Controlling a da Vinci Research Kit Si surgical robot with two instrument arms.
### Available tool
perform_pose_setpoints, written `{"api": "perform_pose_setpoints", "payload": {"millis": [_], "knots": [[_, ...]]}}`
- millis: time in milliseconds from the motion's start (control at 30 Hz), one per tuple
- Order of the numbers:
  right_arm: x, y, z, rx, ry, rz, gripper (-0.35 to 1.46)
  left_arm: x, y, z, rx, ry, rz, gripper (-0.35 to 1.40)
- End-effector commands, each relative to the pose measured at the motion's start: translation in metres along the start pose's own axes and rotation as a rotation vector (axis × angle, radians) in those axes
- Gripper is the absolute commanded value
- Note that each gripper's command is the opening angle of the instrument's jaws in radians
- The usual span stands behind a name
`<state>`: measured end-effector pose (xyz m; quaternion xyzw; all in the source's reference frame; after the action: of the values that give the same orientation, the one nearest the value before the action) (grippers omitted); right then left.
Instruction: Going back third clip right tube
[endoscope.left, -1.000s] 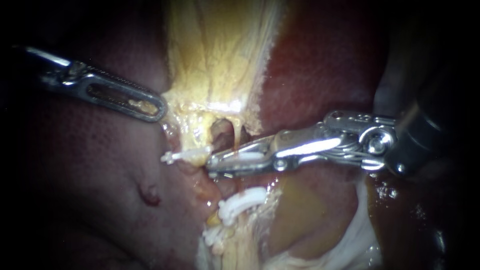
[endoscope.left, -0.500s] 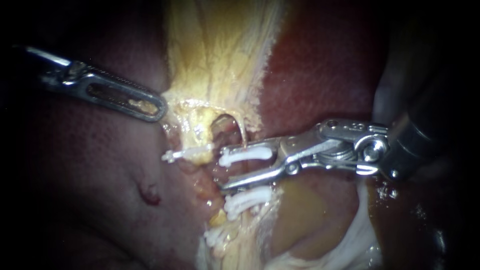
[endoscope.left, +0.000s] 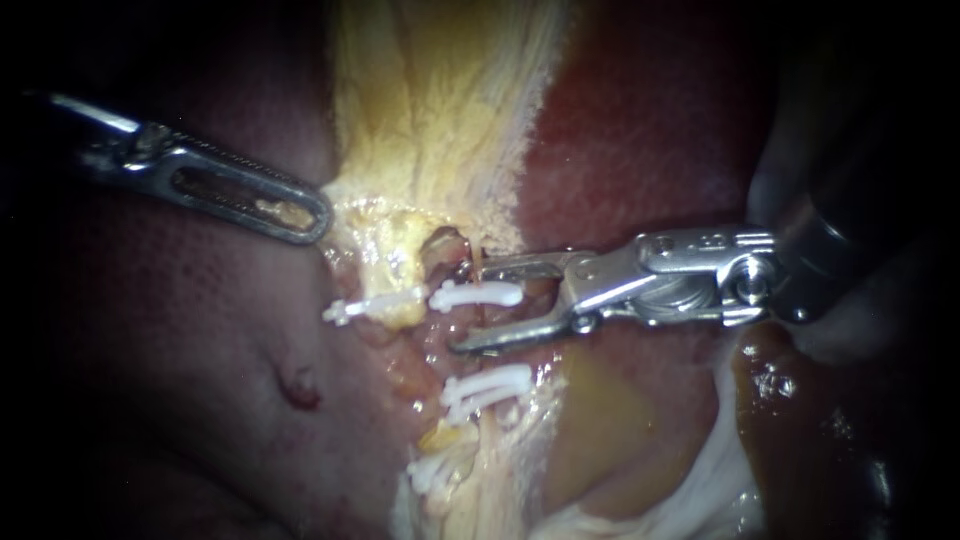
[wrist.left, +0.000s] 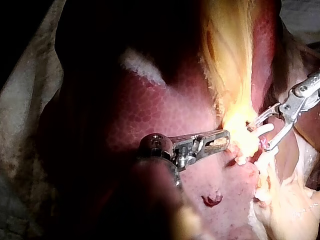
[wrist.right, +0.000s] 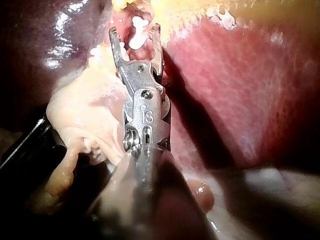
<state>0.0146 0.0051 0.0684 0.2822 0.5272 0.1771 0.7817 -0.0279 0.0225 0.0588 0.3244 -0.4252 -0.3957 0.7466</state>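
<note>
My right instrument (endoscope.left: 463, 308) comes in from the right with its jaws open, one above and one below a white clip (endoscope.left: 478, 294). That clip sits across the thin right tube (endoscope.left: 478, 262), and neither jaw presses on it. The right wrist view shows the same clip (wrist.right: 138, 36) between the open jaws of the right instrument (wrist.right: 135, 31). My left instrument (endoscope.left: 305, 215) is shut on the yellow edge of the gallbladder (endoscope.left: 440, 110), also seen in the left wrist view (wrist.left: 220, 141). Another clip (endoscope.left: 372, 305) sits on the left tube.
Two more white clips (endoscope.left: 487, 388) (endoscope.left: 430, 470) lie lower on the yellow strand. Dark red liver (endoscope.left: 640, 130) surrounds the field. Pale fatty tissue (endoscope.left: 700, 470) lies below the right instrument's wrist. A small red nick (endoscope.left: 300, 388) marks the liver at lower left.
The right instrument's jaws have opened wide and drawn back to the right, leaving the clip shut on the right tube. The left instrument has not moved.
</note>
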Motion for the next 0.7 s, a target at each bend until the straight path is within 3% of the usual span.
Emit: {"api": "perform_pose_setpoints", "payload": {"millis": [33, 267, 467, 700], "knots": [[0.0001, 0.0000, -0.0001, 0.003, 0.000, -0.012, 0.50, 0.0000, 0.0000, 0.0000, 0.001, 0.000, 0.000, -0.35], [-0.0001, -0.0006, -0.0017, 0.006, -0.005, -0.078, 0.50, 0.0001, 0.0000, -0.0002, 0.002, 0.001, 0.000, -0.35], [0.0006, -0.0012, -0.0060, -0.025, 0.001, -0.176, 0.50, 0.0001, 0.0000, -0.0004, 0.003, 0.001, 0.001, -0.35], [0.0009, -0.0020, -0.0101, -0.037, 0.002, -0.189, 0.50, 0.0001, 0.0000, -0.0004, 0.003, 0.001, 0.001, -0.35]]}}
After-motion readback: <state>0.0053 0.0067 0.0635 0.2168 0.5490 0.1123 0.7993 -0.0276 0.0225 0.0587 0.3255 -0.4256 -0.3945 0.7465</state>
